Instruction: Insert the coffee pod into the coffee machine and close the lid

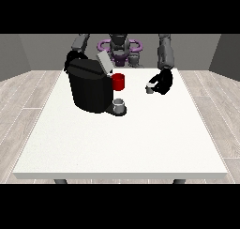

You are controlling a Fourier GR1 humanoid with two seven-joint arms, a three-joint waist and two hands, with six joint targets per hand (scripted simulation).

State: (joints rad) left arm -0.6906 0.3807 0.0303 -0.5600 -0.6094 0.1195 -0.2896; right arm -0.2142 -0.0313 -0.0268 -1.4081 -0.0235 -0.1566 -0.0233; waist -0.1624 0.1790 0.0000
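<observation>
Pod (149, 89) sits pinched in the curled hand at the view's right (161, 81), just above the desk (140, 139). Carried toward the coffee machine (89, 85), it could clip the raised lid (104, 61) or red cup (118, 81), I judge.

Count: 1 white table (140, 148). 1 black coffee machine (89, 89), 1 lid (104, 62) on it, tilted open. 1 red mug (118, 81). 1 grey cup (120, 104) on the machine's base. 1 small coffee pod (149, 89). 2 robot arms; 1 black hand (161, 81) visible at the view's right.
</observation>
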